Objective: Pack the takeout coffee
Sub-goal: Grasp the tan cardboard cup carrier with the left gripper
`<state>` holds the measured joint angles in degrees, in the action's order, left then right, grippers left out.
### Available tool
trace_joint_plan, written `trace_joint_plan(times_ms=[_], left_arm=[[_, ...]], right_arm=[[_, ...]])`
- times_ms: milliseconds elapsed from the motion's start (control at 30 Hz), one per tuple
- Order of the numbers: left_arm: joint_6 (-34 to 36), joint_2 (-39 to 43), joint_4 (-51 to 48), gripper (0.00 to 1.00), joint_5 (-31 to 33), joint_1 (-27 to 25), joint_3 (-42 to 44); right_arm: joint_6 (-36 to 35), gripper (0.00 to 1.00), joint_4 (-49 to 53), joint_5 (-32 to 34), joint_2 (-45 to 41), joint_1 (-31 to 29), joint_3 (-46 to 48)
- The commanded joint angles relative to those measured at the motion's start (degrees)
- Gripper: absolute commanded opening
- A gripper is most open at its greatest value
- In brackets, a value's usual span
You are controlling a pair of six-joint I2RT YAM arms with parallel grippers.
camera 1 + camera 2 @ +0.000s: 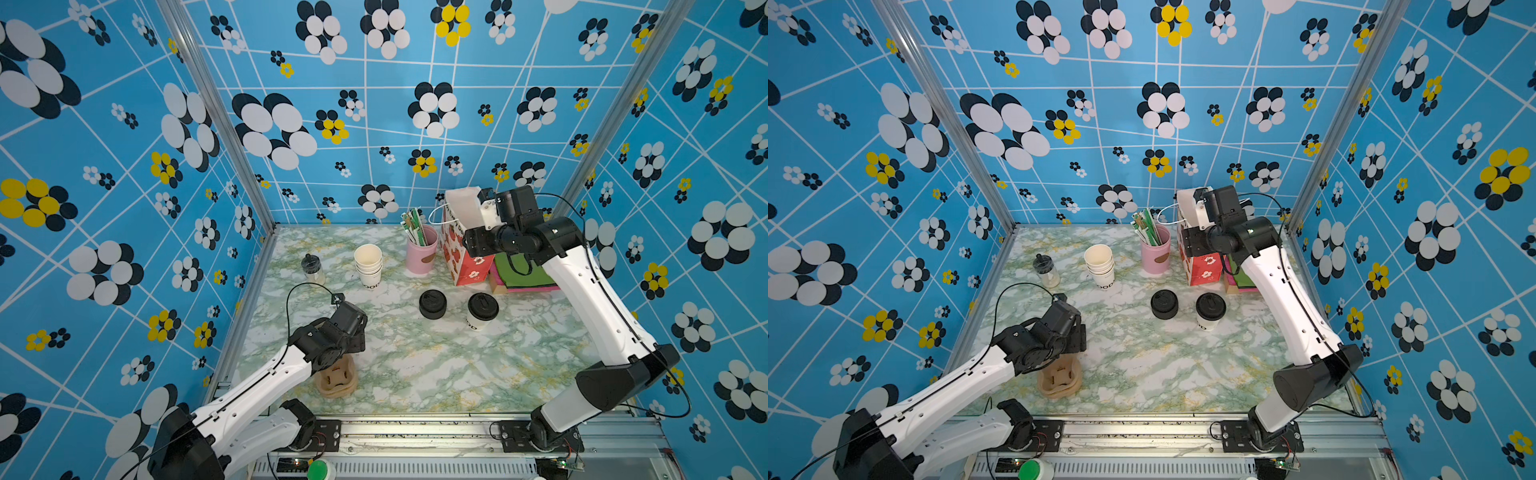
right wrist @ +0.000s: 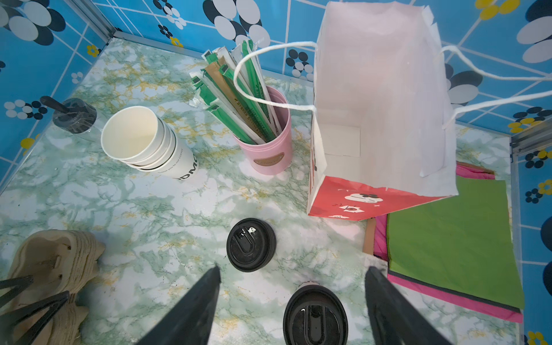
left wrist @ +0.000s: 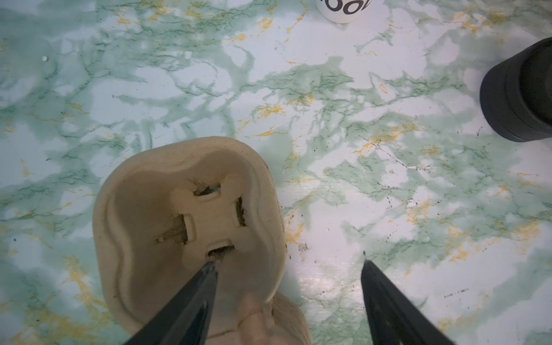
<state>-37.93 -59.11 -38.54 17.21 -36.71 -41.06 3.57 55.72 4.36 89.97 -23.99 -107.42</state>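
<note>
- The table (image 1: 436, 365) holds everything; nothing looks packed yet.
- The bag (image 2: 379, 89) stands upright at the far right with its mouth open. Looking down into it from the right wrist view, I see only its bare white bottom, so it is ready but empty.
- The right gripper (image 2: 292, 268) hangs high by the bag's top, released, jaws wide, with nothing between them. The coffee is well below it.
- The left gripper (image 3: 287, 263) is low at the near left, also released. One finger tip sits at a slot in the top tray and the other hangs over bare table beside it. Nothing is pinched yet.
- The tray stack (image 1: 336, 380) of tan pulp sits under that gripper, with none lifted off as far as I can tell. My guess is this is the step in hand.
- The coffee (image 1: 482, 311) stands upright, right of the middle, lid on, nearer than the bag and apart from it. No gripper touches it.
- The lid pile (image 1: 432, 304) sits just left of it.
- Left to do, I judge: free a tray, seat the coffee in it, and lower it into the bag. That is nearly the whole job.
</note>
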Motion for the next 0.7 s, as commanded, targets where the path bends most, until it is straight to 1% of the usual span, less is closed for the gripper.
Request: trace_joint_plan(times_ms=[0, 200, 400, 667], left_arm=[[-2.49, -1.50, 2.74, 0.74, 3.47, 0.37, -0.05], [-3.15, -6.59, 6.17, 0.68, 4.11, 0.50, 0.43], [-3.22, -9.83, 7.65, 0.59, 6.51, 1.17, 0.50], [-2.77, -13.30, 9.64, 0.51, 5.36, 2.72, 1.77]], right_arm=[[-0.54, 0.78, -3.83, 0.57, -3.79, -0.45, 3.06], [-0.72, 0.78, -6.65, 0.65, -7.16, -0.45, 8.34], [-1.15, 0.78, -7.89, 0.61, -9.04, -0.42, 11.53], [-2.15, 0.79, -8.70, 0.40, -10.08, -0.44, 14.39]])
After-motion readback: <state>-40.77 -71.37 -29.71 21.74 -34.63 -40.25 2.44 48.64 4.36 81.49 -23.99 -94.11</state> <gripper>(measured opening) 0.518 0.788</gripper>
